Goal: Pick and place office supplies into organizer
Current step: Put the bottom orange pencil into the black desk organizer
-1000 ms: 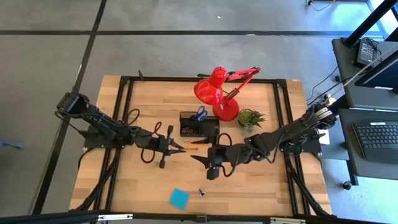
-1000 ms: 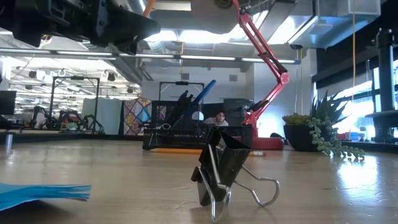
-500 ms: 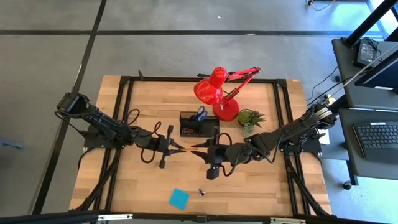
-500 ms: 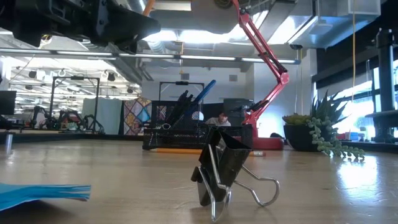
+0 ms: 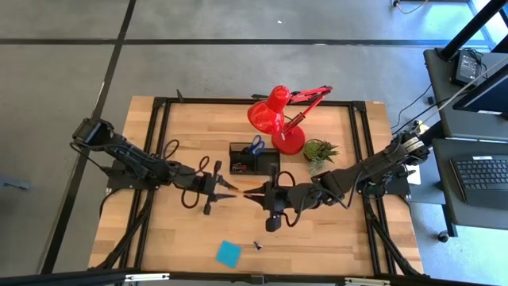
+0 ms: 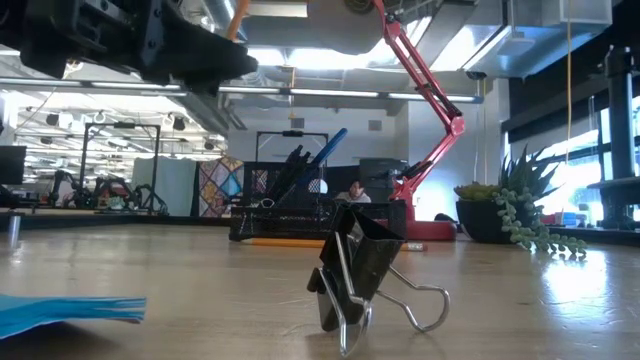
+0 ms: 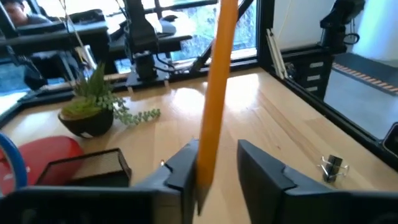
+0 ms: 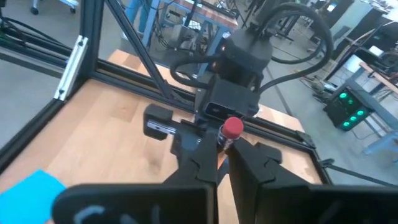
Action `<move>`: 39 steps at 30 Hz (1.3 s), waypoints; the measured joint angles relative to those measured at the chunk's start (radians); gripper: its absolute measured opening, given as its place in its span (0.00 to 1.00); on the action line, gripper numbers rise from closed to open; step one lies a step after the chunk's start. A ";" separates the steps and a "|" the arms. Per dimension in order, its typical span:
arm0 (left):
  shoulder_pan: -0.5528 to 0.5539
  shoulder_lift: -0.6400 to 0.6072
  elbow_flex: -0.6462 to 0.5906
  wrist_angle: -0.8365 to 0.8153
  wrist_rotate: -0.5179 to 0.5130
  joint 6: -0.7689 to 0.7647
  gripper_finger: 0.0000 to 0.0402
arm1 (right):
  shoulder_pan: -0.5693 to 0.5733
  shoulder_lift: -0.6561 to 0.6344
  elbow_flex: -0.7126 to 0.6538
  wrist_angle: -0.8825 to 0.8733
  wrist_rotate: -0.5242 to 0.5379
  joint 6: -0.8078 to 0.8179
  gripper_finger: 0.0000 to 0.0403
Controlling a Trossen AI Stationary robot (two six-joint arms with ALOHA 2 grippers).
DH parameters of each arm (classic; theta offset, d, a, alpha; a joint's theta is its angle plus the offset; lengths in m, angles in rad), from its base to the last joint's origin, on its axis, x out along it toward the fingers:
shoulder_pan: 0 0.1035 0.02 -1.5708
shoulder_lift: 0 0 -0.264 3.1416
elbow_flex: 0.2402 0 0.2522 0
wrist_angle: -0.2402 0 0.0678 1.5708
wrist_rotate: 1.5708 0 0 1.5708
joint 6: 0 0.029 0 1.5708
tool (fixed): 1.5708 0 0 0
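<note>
An orange pencil (image 7: 214, 93) with a red eraser tip (image 8: 232, 127) hangs in the air between my two grippers, over the table's middle. My right gripper (image 5: 259, 191) is shut on it. My left gripper (image 5: 228, 187) stands open around its other end. The black organizer (image 5: 254, 158) sits just beyond them and holds blue-handled scissors (image 5: 256, 144). Another orange pencil (image 6: 290, 241) lies flat on the table in front of the organizer. A blue sticky-note pad (image 5: 228, 253) and a black binder clip (image 6: 360, 275) lie near the table's front edge. My left gripper has the pencil's end lying against the inner face of one finger (image 7: 185, 171). The other finger (image 7: 264, 171) stands apart from it. My right gripper pinches the pencil just below its red eraser tip (image 8: 222, 147) between its two fingers. The fingers come level from the table's right side and run across the pencil, which is clear of the table.
A red desk lamp (image 5: 278, 119) and a small green plant (image 5: 319, 151) stand behind and to the right of the organizer. The black frame rails (image 5: 159, 143) run along the table's edges. Bare wood (image 5: 317, 238) lies at the front right.
My right gripper has moved a little toward the left gripper and shut on the pencil's eraser end. My left gripper has opened, with the pencil staying in the air between the two.
</note>
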 joint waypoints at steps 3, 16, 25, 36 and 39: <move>0.001 0.000 0.000 -0.024 -0.004 -0.039 0.33 | -0.010 0.000 0.000 -0.012 0.013 -0.008 0.05; -0.001 -0.104 0.000 -0.357 -0.170 -0.170 0.43 | -0.059 0.000 0.000 -0.183 0.037 0.090 0.05; 0.000 -0.257 0.000 -0.643 -0.256 -0.353 0.41 | -0.148 -0.018 0.000 -0.221 -0.046 0.092 0.05; 0.000 -0.266 0.000 -0.657 -0.253 -0.339 0.40 | -0.234 -0.065 -0.005 -0.201 -0.109 0.095 0.06; 0.000 -0.266 0.000 -0.658 -0.253 -0.339 0.40 | -0.252 -0.081 -0.062 -0.144 -0.119 0.094 0.06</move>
